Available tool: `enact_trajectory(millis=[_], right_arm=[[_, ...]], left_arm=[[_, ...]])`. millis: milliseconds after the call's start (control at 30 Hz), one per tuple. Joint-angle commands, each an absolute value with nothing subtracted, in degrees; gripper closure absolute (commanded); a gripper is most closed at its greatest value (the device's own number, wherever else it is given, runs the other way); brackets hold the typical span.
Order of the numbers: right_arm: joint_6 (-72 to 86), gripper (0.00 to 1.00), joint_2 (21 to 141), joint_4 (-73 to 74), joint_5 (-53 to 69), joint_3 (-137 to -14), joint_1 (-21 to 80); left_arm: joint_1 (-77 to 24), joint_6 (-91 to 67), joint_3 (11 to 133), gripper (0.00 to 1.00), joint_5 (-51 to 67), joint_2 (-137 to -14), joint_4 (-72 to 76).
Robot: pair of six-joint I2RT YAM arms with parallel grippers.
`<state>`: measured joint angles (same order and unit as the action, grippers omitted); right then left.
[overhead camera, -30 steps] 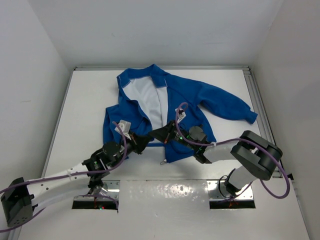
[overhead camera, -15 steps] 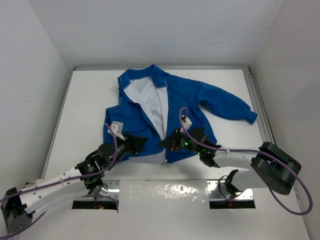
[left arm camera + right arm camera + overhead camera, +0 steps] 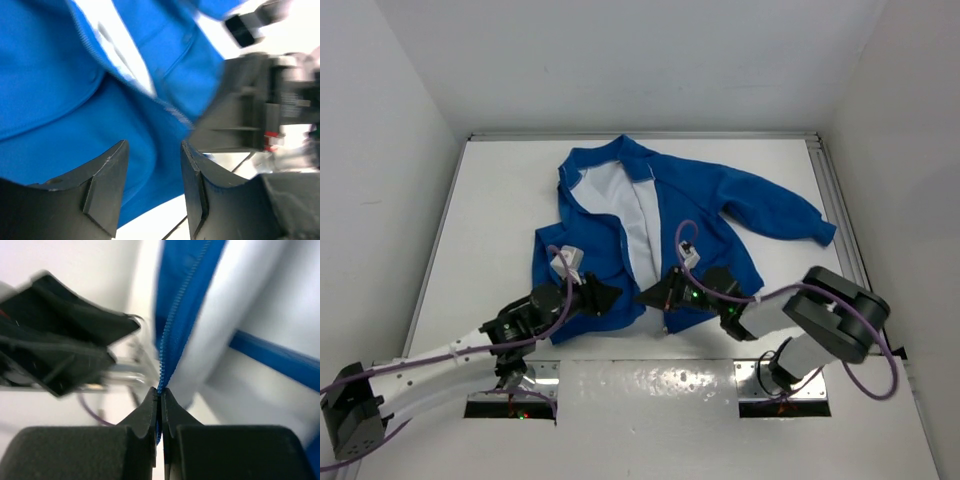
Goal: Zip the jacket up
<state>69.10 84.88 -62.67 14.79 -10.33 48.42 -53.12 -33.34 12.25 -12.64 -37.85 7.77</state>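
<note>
left tool (image 3: 153, 145): it was clamped shut a second ago and had popped open by now. The jaws stood apart with nothing between them, just blue cloth behind the gap.
right tool (image 3: 159, 392): no change, still pinched tight on the bottom end of the zipper teeth (image 3: 172, 325). The strip ran straight up out of its tips.
gap between the two: a second back they were nose to nose at the hem. Since then the right one had moved away, so it sat a little off to the left tool's right, not touching.
jacket (image 3: 720, 200): it lay spread on the tabletop (image 3: 490, 190) ahead of both tools. The hem was nearest them and the collar farthest, with the front open and white lining showing. It looked like it had crept slightly toward the tools.
zipper pull: visible in the top view, at the hem just below the right tool.
what it means: my guess is the left one let go to regrip the other front edge. The two sides weren't joined yet, so the zip hadn't really started.
risk: with only one side held, the loose edge could've drifted out of line.
</note>
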Motion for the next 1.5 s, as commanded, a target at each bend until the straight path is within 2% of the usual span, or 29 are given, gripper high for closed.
enact_trajectory(millis=[0,100,133,200,367,600,833,1067,1300,1467], right_arm=[[79.9,1.0,91.6,-96.2,21.1,-16.9,45.5],[85.6,1.0,96.1,-96.1,24.6,-28.3,45.0],[86.9,1.0,96.6,-96.2,25.1,-32.9,44.9],[87.6,1.0,97.2,-96.2,26.4,-36.5,44.8],[90.5,1.0,97.1,-96.2,27.9,-43.1,44.6],[89.2,1.0,94.0,-96.1,28.6,-36.7,44.6],[88.3,1.0,91.9,-96.2,28.5,-33.0,44.6],[87.3,1.0,91.3,-96.3,28.2,-31.7,44.6],[86.9,1.0,91.4,-96.3,28.2,-30.9,44.6],[86.9,1.0,91.4,-96.3,28.5,-31.4,44.6]], left_arm=[[-52.3,-34.3,13.4,0.57,-15.1,-30.4,8.1],[-52.2,-35.0,14.1,0.56,-17.2,-22.3,5.2],[-52.2,-35.2,14.0,0.51,-17.6,-20.4,4.8],[-52.2,-35.0,14.7,0.47,-18.5,-16.7,1.8],[-52.2,-36.6,15.2,0.46,-21.7,-12.1,-0.1],[-52.2,-38.6,14.8,0.44,-24.5,-7.6,-1.4],[-52.2,-37.7,15.0,0.42,-19.8,-12.5,3.6],[-52.2,-39.9,16.5,0.48,-14.3,-20.5,6.5],[-52.1,-41.2,16.3,0.48,-12.1,-22.4,10.5],[-52.2,-41.7,15.6,0.54,-11.4,-24.4,12.5]])
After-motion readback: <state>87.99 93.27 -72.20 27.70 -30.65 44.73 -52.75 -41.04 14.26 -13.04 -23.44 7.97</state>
